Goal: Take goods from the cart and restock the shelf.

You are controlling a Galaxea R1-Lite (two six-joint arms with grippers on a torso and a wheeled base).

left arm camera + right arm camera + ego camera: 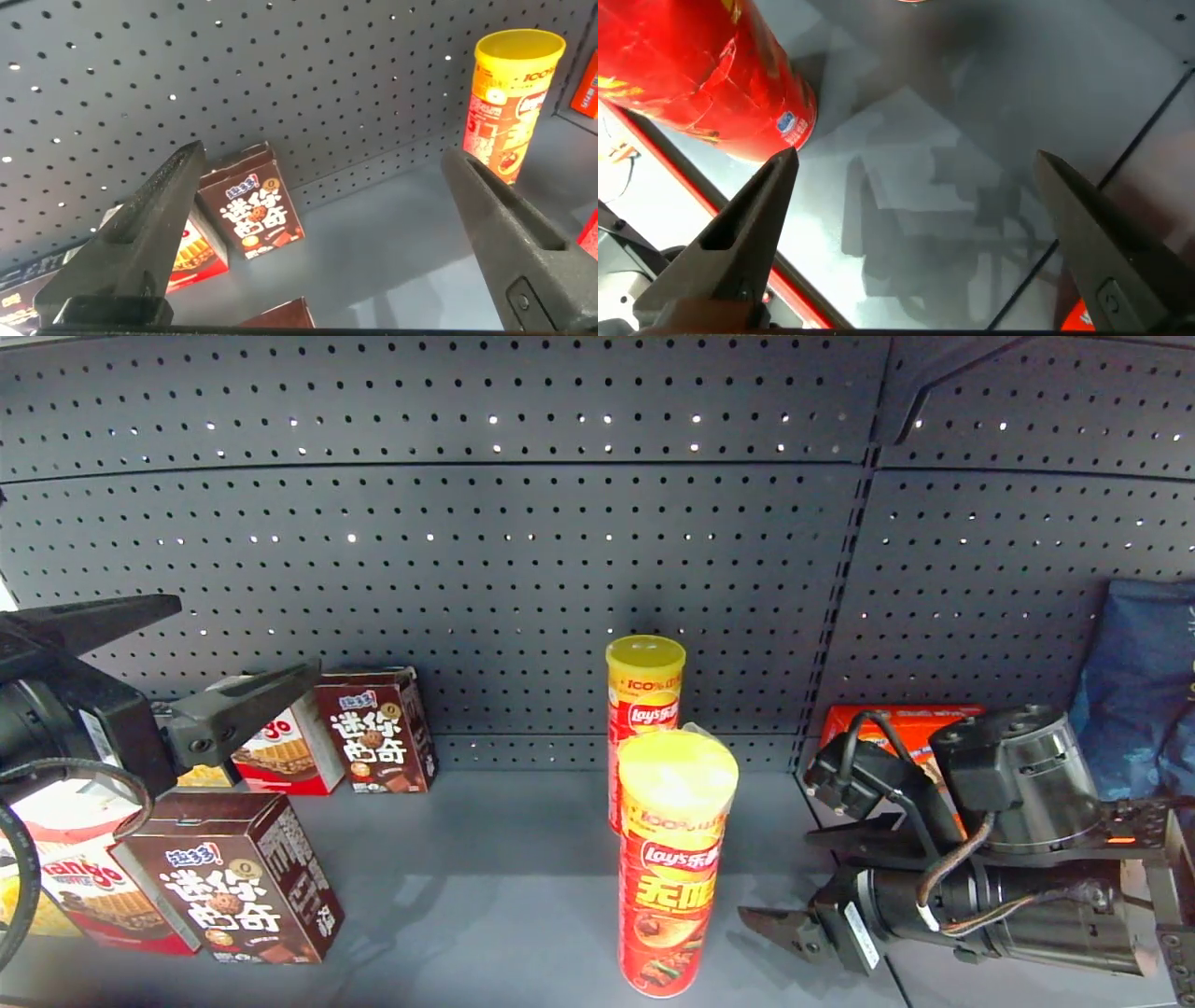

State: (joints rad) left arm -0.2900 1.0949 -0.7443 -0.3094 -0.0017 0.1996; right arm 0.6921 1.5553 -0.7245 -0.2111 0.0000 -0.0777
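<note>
Two red chip cans with yellow lids stand upright mid-shelf, the front can (674, 868) close before the rear can (644, 709). My right gripper (780, 882) is open low on the shelf, just right of the front can and apart from it. In the right wrist view the right gripper (915, 157) has only bare shelf between its fingers, with the front can's base (701, 75) off to one side. My left gripper (247, 635) hangs open above the snack boxes at the left. Between the left gripper's (322, 151) fingers nothing is held; the rear can (512, 103) stands farther off.
Brown cookie boxes (233, 887) (373, 728) and red wafer boxes (84, 887) (280, 756) fill the shelf's left. A red box (896, 719) and a blue bag (1139, 691) sit right of the upright (831, 616). Pegboard wall (467, 541) closes the back.
</note>
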